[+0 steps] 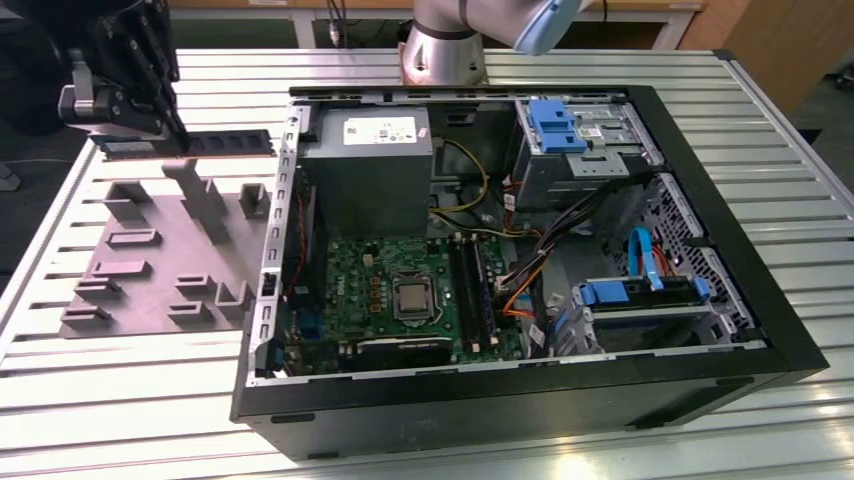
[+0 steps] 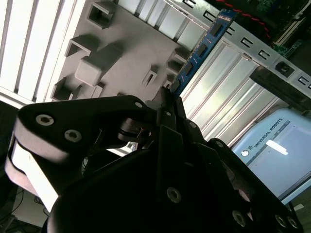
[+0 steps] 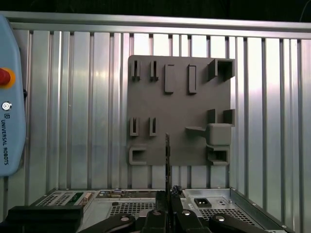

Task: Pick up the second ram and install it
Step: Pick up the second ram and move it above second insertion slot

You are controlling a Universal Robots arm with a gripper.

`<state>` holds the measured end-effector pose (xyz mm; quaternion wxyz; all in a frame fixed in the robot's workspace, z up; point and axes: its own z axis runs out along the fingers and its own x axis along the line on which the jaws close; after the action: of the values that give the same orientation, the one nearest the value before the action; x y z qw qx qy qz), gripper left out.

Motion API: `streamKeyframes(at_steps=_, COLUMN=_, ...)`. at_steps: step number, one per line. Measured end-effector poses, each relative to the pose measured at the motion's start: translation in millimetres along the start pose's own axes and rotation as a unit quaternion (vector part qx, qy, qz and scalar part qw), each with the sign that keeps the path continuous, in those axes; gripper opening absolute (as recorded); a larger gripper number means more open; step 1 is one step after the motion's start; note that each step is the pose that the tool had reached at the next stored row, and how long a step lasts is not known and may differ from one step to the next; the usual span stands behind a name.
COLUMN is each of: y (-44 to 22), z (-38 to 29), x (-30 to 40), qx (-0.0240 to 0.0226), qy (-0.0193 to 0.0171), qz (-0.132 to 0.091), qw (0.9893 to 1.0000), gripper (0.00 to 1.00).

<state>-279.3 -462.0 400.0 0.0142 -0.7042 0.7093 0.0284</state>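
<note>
Gripper: the gripper (image 1: 158,135) is closed on the ram, with its fingers clamped on the middle of the stick.
Ram: the ram (image 1: 220,143) lies level with its long edge down and one end pointing to the case. In the second wrist view it (image 2: 199,51) shows as a blue strip running out from the fingers (image 2: 167,99).
Place of ram: over the far part of the plate, at the exterior view's left of the case. I cannot tell whether it touches the tall block under it.
Plate: the grey plate (image 1: 147,270) with holder blocks lies flat on the table (image 1: 120,400).
Case: the open case (image 1: 534,395) lies on its side just beside the plate.
Slots: the long black slots (image 1: 467,290) are on the green board inside.
</note>
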Motion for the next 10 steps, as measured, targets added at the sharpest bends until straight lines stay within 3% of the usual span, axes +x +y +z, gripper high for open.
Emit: streamKeyframes(at_steps=10, y=-15.6, z=-0.3, x=-0.1, qx=-0.0001, qy=0.0, qz=0.0, qw=1.0, gripper=0.14)
